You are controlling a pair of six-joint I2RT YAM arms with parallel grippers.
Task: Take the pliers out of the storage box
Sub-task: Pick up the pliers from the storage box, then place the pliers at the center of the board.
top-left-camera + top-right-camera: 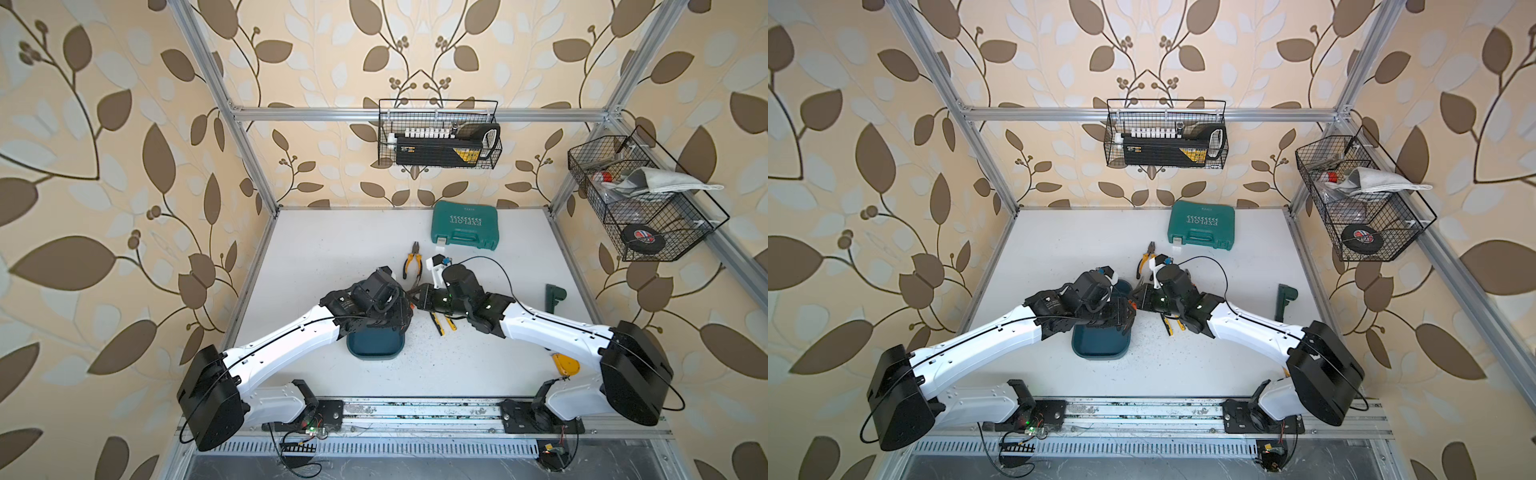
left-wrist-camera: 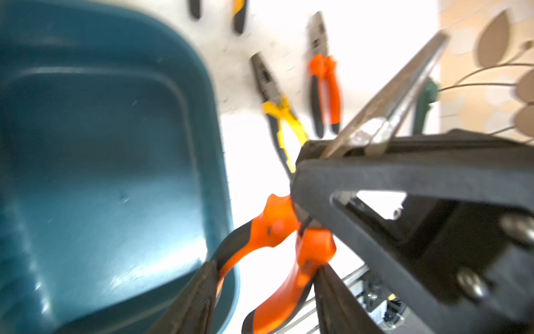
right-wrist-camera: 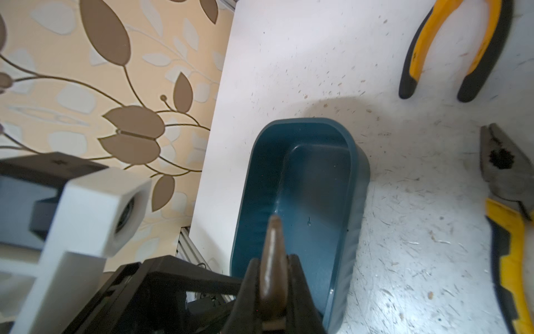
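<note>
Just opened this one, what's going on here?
Looks like a handover beside the storage box, which looks empty. The right gripper is shut on the metal nose of the long-nosed orange pliers; the left gripper flanks their handles, grip unclear. Yellow-and-black pliers, orange-and-black pliers and yellow-orange pliers lie outside the box.

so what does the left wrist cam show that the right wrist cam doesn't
Only left wrist: the orange handles of the long-nosed pliers, plus the orange-and-black pliers lying on the table. Only right wrist: the white camera housing on the left arm. Both: the empty storage box, the yellow-and-black pliers on the table, and the right gripper shut on the long-nosed pliers' metal nose.
</note>
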